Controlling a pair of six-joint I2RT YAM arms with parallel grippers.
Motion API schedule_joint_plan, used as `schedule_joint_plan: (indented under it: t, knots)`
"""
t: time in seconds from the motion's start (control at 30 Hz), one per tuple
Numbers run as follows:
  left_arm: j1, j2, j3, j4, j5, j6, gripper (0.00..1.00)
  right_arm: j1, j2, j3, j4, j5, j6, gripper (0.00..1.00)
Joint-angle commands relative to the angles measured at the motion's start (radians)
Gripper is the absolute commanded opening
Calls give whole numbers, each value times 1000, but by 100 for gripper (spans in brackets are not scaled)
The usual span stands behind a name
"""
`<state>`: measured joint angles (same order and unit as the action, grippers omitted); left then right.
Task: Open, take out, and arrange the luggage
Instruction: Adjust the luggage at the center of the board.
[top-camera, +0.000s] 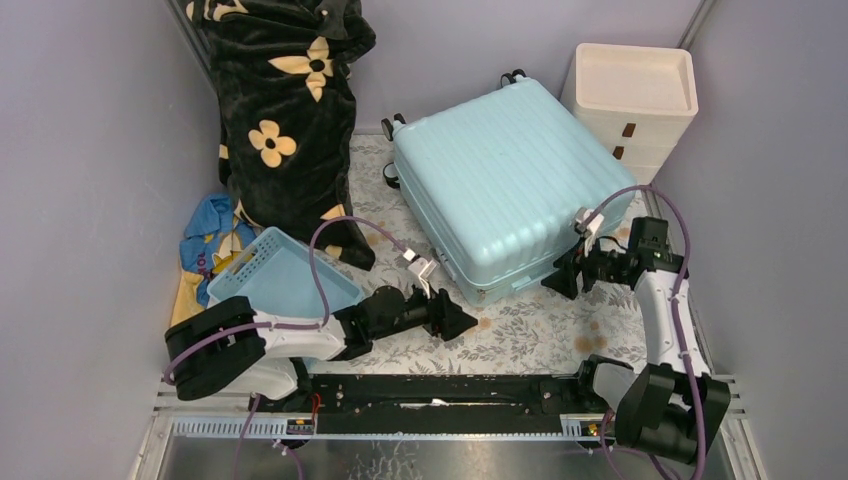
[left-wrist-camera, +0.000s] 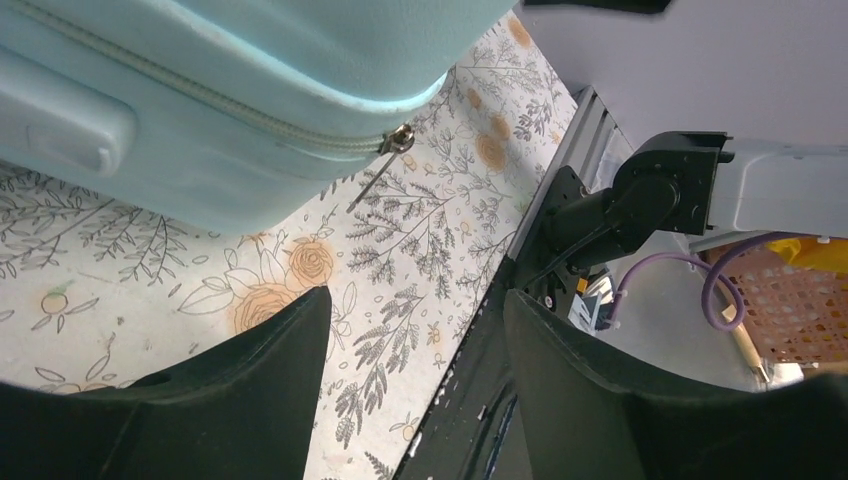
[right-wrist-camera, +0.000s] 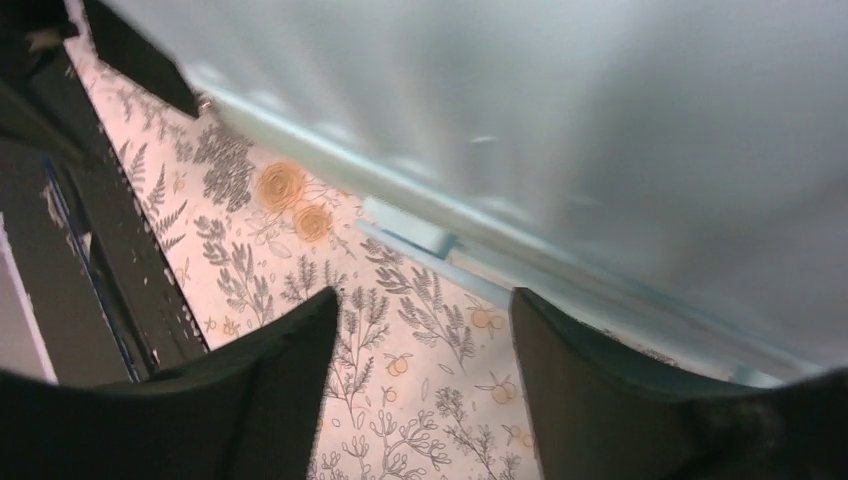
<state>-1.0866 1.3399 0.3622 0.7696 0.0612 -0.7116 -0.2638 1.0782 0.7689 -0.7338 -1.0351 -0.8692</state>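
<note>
- The luggage (top-camera: 505, 185) lies flat and shut on the flower-printed cloth (top-camera: 520, 335), in the far middle of the table and a little to the right. Its ribbed shell faces up and its small wheels are on the far-left side.
- The left gripper (top-camera: 455, 322) sits low over the cloth, just near of the suitcase's near-left edge and close to its near corner. It is apart from the shell.
- Its black fingers (left-wrist-camera: 250, 400) are spread, with only bare cloth between them.
- From the left wrist, the zip seam runs along the case's side. A small metal zipper pull (left-wrist-camera: 398, 140) hangs at the rounded corner, beyond the fingertips and not touched by them.
- The right gripper (top-camera: 560, 283) is at the suitcase's near-right edge, right beside the shell. I cannot tell whether it touches.
- Its fingers (right-wrist-camera: 620, 400) also stand apart with nothing pinched; the pale shell fills the blurred view just past them.
- A small blue basket (top-camera: 280, 275) sits at the near left, beside the left arm.
- A black flowered blanket (top-camera: 290, 110) is heaped at the far left.
- A cream drawer unit (top-camera: 635, 95) stands at the far right, just beside the case.
</note>
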Motion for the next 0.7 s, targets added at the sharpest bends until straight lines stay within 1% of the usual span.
schedule_joint_plan:
  t: [0.0, 0.07, 0.1, 0.17, 0.2, 0.27, 0.33, 0.47, 0.57, 0.67]
  knots:
    - [-4, 25, 16, 164, -38, 51, 70, 0, -121, -69, -142, -122, -371, 78]
    - [-5, 44, 26, 164, -50, 58, 70, 1, -184, -108, -143, -145, -427, 89]
    - [-4, 50, 32, 165, -48, 62, 70, 1, -208, -124, -134, -158, -424, 92]
    - [-4, 55, 48, 148, -41, 77, 70, 1, -230, -150, -126, -197, -420, 95]
    - [-4, 55, 53, 141, -32, 92, 70, 1, -228, -157, -146, -225, -451, 96]
    - [-4, 46, 47, 136, -23, 148, 71, 4, -206, -165, -224, -280, -559, 98]
    - [-4, 33, 17, 159, -3, 241, 72, 12, -166, -160, -306, -303, -673, 99]
    - [-4, 28, -83, 310, 14, 430, 75, 71, -81, -142, -437, -309, -837, 98]
    - [-5, 42, -122, 397, 1, 484, 76, 142, -37, -139, -468, -305, -913, 99]
    - [-5, 66, -116, 441, 3, 507, 76, 205, -16, -136, -456, -311, -906, 100]
